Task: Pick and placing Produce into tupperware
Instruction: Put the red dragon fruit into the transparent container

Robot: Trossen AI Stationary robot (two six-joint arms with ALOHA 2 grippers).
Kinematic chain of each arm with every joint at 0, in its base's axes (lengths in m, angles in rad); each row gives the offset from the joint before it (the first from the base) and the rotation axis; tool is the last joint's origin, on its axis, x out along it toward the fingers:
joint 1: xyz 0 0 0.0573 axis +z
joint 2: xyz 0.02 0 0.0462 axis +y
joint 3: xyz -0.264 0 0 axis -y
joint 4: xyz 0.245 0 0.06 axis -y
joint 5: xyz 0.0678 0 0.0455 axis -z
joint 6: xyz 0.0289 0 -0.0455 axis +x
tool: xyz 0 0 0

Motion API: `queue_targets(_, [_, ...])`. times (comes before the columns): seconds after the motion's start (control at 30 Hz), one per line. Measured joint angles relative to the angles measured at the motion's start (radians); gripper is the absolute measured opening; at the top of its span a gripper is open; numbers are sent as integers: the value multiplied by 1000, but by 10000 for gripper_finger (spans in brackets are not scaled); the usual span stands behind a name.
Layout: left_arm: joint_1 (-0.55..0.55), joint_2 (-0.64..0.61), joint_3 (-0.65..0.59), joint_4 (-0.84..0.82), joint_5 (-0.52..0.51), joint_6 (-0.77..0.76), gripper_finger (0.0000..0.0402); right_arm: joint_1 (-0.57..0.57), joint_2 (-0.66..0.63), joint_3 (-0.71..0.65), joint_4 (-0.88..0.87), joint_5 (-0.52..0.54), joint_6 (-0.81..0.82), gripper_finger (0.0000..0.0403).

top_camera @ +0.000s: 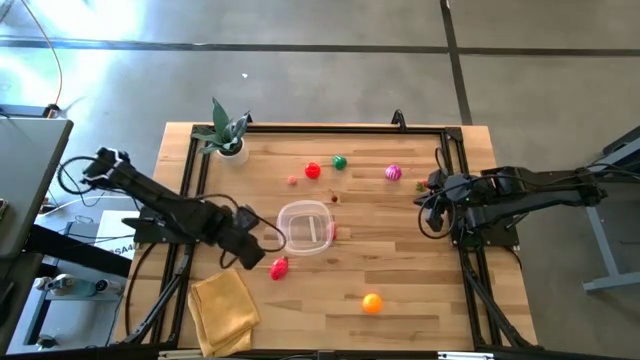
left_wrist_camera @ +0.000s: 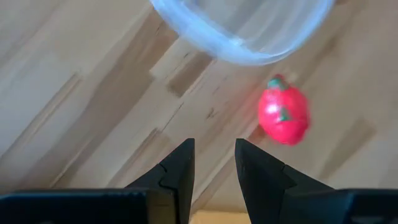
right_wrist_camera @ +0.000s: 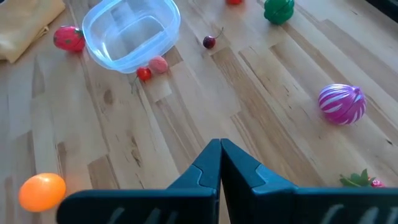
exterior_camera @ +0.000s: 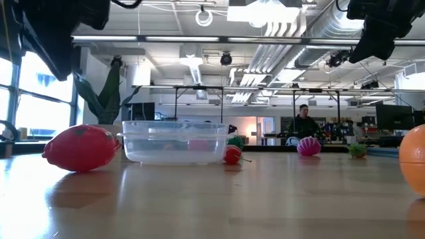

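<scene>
The clear square tub (top_camera: 305, 227) stands on the wooden table near its middle. A red toy fruit (top_camera: 278, 267) lies on the table just in front of the tub, toward the near edge. My left gripper (top_camera: 256, 251) hovers beside that fruit, on its left, open by a narrow gap (left_wrist_camera: 214, 155); the fruit (left_wrist_camera: 283, 114) lies off to one side of the fingers, untouched. Other produce rests on the table: a red piece (top_camera: 313, 171), a green piece (top_camera: 340, 162), a magenta striped piece (top_camera: 392, 173) and an orange ball (top_camera: 371, 302). My right gripper (right_wrist_camera: 220, 149) waits shut near the right edge.
A folded yellow cloth (top_camera: 222, 310) lies at the near left corner and a potted plant (top_camera: 222, 135) stands at the far left corner. Small red and pink pieces (right_wrist_camera: 152, 68) lie against the tub's right side. A black rail frames the table. A person sits in the room behind.
</scene>
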Motion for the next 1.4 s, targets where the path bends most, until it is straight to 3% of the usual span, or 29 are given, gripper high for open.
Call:
queue_targets(0.27, [0,229,202,-100,8,12,106,0,0,0,3,0,0,0])
queue_targets(0.47, [0,281,299,-116,13,-27,106,0,0,0,2,0,0,0])
queue_targets(0.67, [0,280,307,-86,87,-28,106,0,0,0,2,0,0,0])
queue_targets(1.13, [1,314,306,-46,100,-132,106,0,0,0,2,0,0,0])
queue_targets(1.27, [0,334,294,-33,62,-258,106,0,0,0,2,0,0,0])
queue_targets(1.4, [0,404,278,-31,90,-348,106,0,0,0,1,0,0,0])
